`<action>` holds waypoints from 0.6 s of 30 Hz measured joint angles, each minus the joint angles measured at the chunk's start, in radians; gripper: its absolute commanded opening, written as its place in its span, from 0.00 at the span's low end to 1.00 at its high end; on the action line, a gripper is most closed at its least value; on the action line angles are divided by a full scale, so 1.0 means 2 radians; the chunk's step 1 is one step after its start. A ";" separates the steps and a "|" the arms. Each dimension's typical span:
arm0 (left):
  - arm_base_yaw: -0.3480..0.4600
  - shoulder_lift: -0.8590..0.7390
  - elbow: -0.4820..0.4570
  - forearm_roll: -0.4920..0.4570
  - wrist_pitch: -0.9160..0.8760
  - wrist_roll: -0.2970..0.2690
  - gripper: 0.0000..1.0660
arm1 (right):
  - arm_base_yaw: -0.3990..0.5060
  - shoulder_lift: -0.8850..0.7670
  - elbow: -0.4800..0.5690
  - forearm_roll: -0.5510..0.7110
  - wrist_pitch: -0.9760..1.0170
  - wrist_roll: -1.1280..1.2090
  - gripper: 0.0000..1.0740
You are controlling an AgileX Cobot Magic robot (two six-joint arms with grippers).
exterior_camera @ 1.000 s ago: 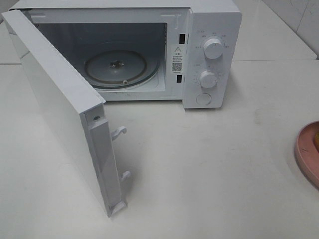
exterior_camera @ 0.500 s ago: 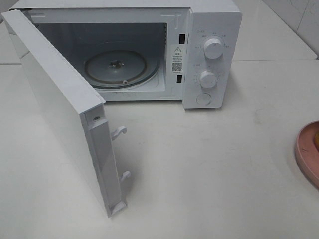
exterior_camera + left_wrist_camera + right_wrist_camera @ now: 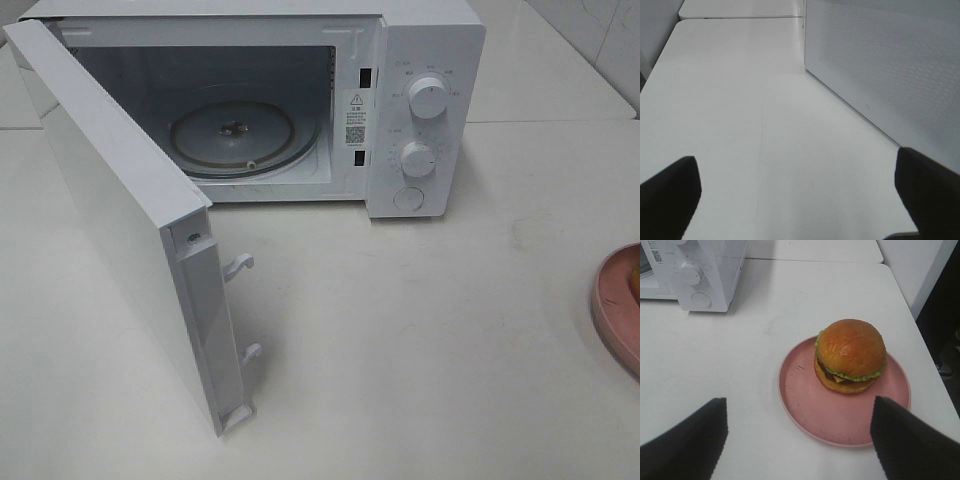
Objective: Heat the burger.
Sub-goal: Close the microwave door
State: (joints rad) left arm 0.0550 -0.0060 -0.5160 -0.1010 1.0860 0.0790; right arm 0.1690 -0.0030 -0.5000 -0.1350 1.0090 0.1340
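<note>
glossy round burger (image 3: 850, 356) on smooth pink plate (image 3: 805, 405); both arms' jaws spread wide, empty.

burger (image 3: 850, 356) on plate (image 3: 810, 410), right of microwave (image 3: 425, 110)

High and wrist cameras share the microwave (image 3: 300, 100).

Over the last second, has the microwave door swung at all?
No. In the high view the door stands open at the same angle, its lower corner at the same spot on the table and its latch hooks unchanged against the microwave.
</note>
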 measured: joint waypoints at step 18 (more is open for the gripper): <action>0.000 0.205 0.000 -0.023 -0.225 -0.001 0.00 | 0.000 0.000 0.000 0.000 0.000 0.000 0.71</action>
State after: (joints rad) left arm 0.0550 0.4030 -0.5160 -0.1470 0.6350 0.0780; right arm 0.1690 -0.0030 -0.5000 -0.1350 1.0090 0.1340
